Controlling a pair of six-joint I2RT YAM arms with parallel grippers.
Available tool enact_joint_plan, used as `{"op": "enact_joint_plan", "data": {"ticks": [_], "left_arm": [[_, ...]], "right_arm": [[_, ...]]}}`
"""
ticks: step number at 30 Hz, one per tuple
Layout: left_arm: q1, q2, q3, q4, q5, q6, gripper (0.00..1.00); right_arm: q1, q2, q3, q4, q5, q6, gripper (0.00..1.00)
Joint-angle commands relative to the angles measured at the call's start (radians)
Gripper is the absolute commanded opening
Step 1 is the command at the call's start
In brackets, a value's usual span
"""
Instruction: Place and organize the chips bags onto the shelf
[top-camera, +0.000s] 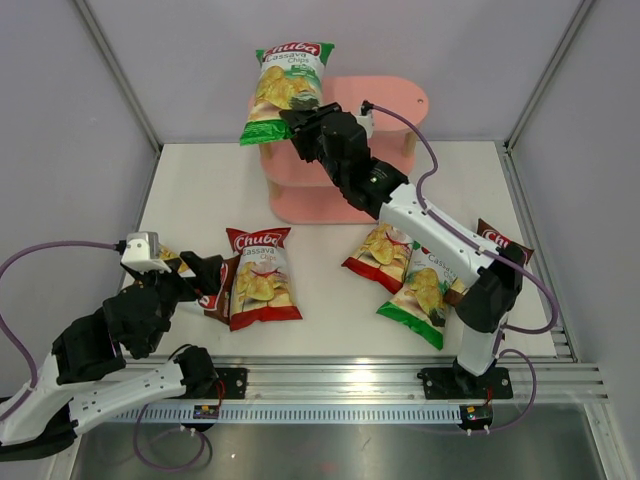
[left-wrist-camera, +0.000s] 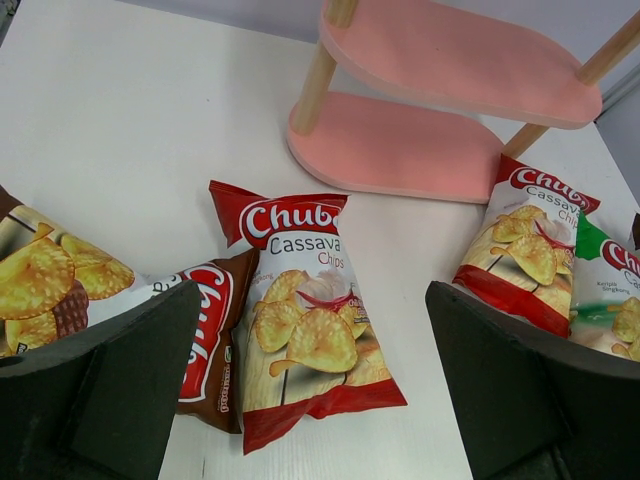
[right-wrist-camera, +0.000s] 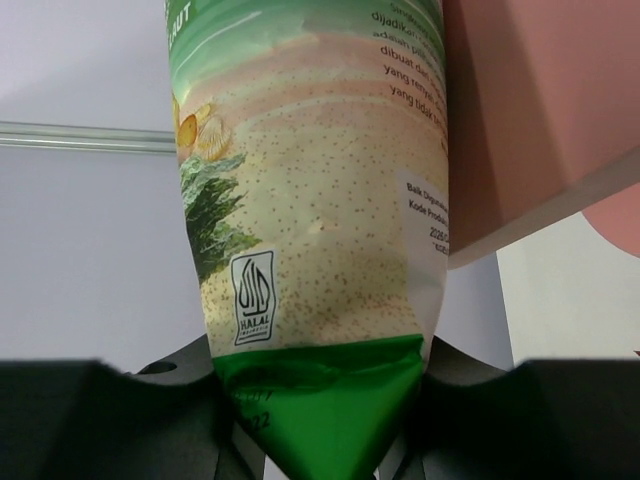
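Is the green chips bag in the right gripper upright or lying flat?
Upright: the green chips bag rises logo-end up from the right gripper, jaws pinching its bottom seam.

A white table (top-camera: 330, 325) fills the middle. Pale grey walls (top-camera: 60, 90) stand around it on three sides. Thin silver bars (top-camera: 118, 75) run up at the back corners. A long silver rail (top-camera: 340, 380) with grooves lies along the near edge. Next to the rail, closer still, is a shiny metal sheet (top-camera: 350, 445).

White table (top-camera: 320, 292) with pink shelf (top-camera: 305, 205) and five flat chips bags (top-camera: 262, 278)
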Motion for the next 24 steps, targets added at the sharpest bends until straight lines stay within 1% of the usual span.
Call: {"op": "enact_joint_plan", "data": {"ticks": [1, 5, 8, 9, 12, 13, 15, 16, 19, 22, 24], "left_arm": [[0.004, -0.014, -0.006, 0.017, -0.040, -0.008, 0.99], [0.002, -0.012, -0.006, 0.015, -0.040, -0.009, 0.99], [0.002, -0.012, -0.007, 0.018, -0.040, -0.009, 0.99], [0.002, -0.012, -0.009, 0.018, -0.040, -0.009, 0.99], [0.002, -0.009, -0.009, 0.023, -0.040, -0.008, 0.99], [0.002, -0.006, -0.009, 0.023, -0.040, -0.006, 0.99], [0.002, -0.003, -0.007, 0.026, -0.040, -0.008, 0.99], [0.002, -0.003, -0.006, 0.025, -0.040, -0.008, 0.99], [0.002, -0.002, -0.007, 0.025, -0.040, -0.009, 0.99], [0.002, 0.000, -0.006, 0.026, -0.040, -0.012, 0.99], [0.002, 0.000, -0.004, 0.026, -0.040, -0.012, 0.99]], "right_arm": [[-0.015, 0.014, 0.059, -0.010, 0.028, 0.017, 0.44], [-0.032, 0.044, 0.096, -0.036, 0.010, 0.026, 0.43], [-0.034, 0.051, 0.099, -0.041, 0.017, 0.026, 0.44], [-0.035, 0.053, 0.098, -0.030, 0.013, 0.026, 0.47], [-0.034, 0.054, 0.111, -0.036, -0.013, 0.014, 0.52], [-0.027, 0.051, 0.104, -0.036, -0.019, 0.014, 0.57], [-0.024, 0.030, 0.084, -0.023, -0.021, 0.013, 0.60], [-0.023, 0.024, 0.058, -0.016, -0.023, 0.013, 0.62], [-0.021, -0.015, 0.010, -0.010, -0.027, 0.014, 0.72], [-0.021, -0.065, -0.059, 0.011, -0.026, 0.016, 0.76], [-0.021, -0.105, -0.086, 0.010, -0.018, 0.002, 0.81]]}}
